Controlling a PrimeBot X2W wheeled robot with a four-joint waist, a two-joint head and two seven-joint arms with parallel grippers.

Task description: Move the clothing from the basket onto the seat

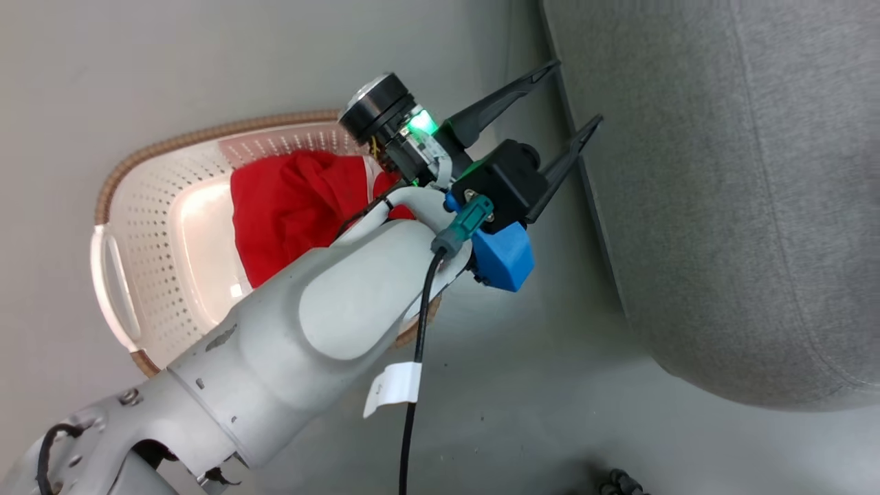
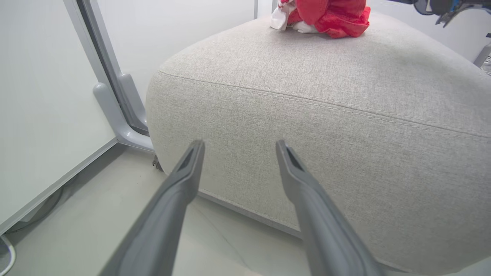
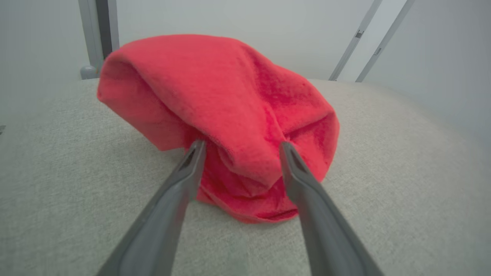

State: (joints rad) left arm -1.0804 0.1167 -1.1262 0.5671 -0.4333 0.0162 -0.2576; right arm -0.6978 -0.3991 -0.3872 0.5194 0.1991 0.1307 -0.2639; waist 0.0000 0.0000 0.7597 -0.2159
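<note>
Left gripper (image 1: 576, 93) and right gripper (image 3: 239, 147) both spread. Right tips just short of soft red garment (image 3: 230, 88) on large grey upholstered seat (image 3: 76, 172). 1 crumpled red garment (image 1: 295, 206) remains in cream perforated basket (image 1: 144, 227).

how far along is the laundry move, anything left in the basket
About halfway. Done: one red garment lies on the seat, with the right pincer open at it, gripping nothing. In hand: nothing; the left pincer is open and empty, seen between the basket and the seat. Left: a second red garment lies in the basket and has yet to be carried over.
</note>
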